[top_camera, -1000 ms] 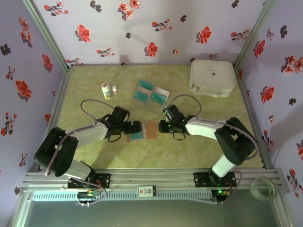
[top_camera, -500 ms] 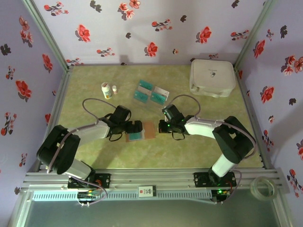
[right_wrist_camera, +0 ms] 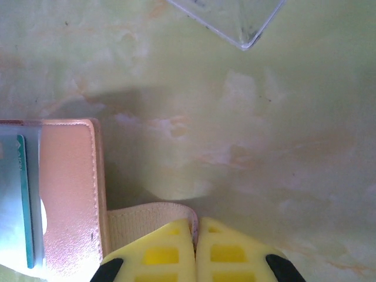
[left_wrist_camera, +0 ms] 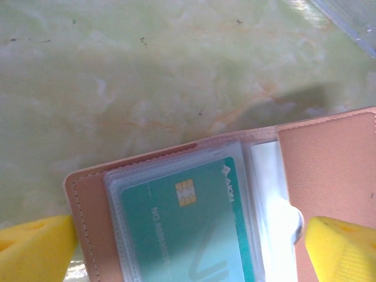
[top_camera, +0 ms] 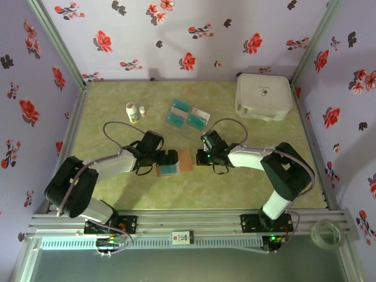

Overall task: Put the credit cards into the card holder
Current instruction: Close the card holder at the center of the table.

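Your right gripper [right_wrist_camera: 197,247] had its yellow fingers [right_wrist_camera: 158,255] pressed flat together, with no gap between them. It sat low over the table [top_camera: 247,188], just beside the right edge of the card holder [left_wrist_camera: 329,170]. A pale strap [right_wrist_camera: 144,220] ran from that edge to the seam of the fingers. Whether the strap was nipped there, you could not tell from the wrist view.

Your left gripper [left_wrist_camera: 189,249] stood with its fingers wide apart, one at the holder's left edge and the other over its right flap. It held nothing.

The card holder lay open and flat near the middle of the table, between your two grippers. A teal card [left_wrist_camera: 182,235] with a gold chip sat in the clear sleeve on its left half. The reddish-brown right flap was bare.

Several loose credit cards [top_camera: 188,116] lay farther back on a clear sheet [right_wrist_camera: 235,23], well apart from the holder. Two white bottles [top_camera: 132,111] stood to the left of them. A white case [top_camera: 263,97] sat in the far right corner.
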